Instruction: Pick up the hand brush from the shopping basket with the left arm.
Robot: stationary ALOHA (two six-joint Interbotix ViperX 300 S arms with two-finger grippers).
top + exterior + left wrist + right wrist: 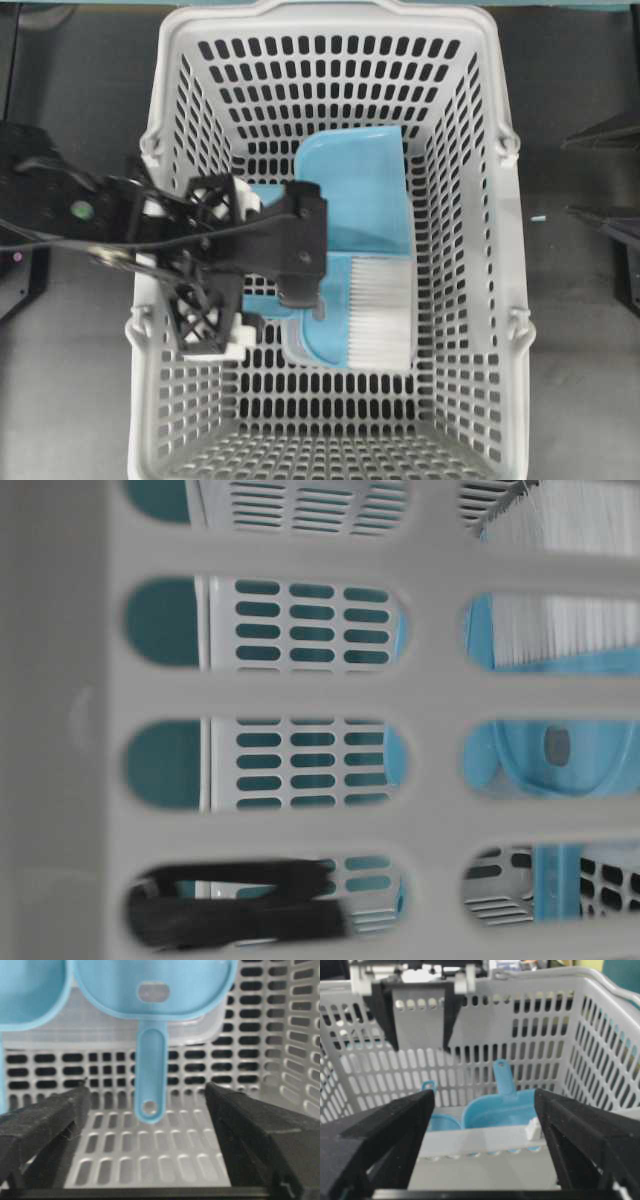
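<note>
inside the shopping basket (470, 150), we see the hand brush (155, 1000) lying flat on the perforated floor, its half-round head and white bristles (380, 305) toward the overhead view's right and its thin handle (150, 1077) running back toward the left arm's pincer (147, 1110). in the left wrist view the handle points straight down the middle of the gap, its eyelet end just past the line between the tips of the 2 black fingers (45, 1120), which stand wide apart and hold nothing. we judge that the coming move turns on this: the handle's long axis lies along the pincer's reach, so the jaws straddle it from either side and need to come forward and down before closing across it. a light-blue dustpan (365, 190) lies just beside the brush, touching or nearly so; from these views we cannot tell which.

the left arm (180, 250) reaches in over the basket's wall and is plainly the nearer of the 2. the right pincer (482, 1160) sits outside the basket, looking in over the rim, its fingers spread wide and empty.

we can read no brand, label or writing on brush, dustpan or basket.
</note>
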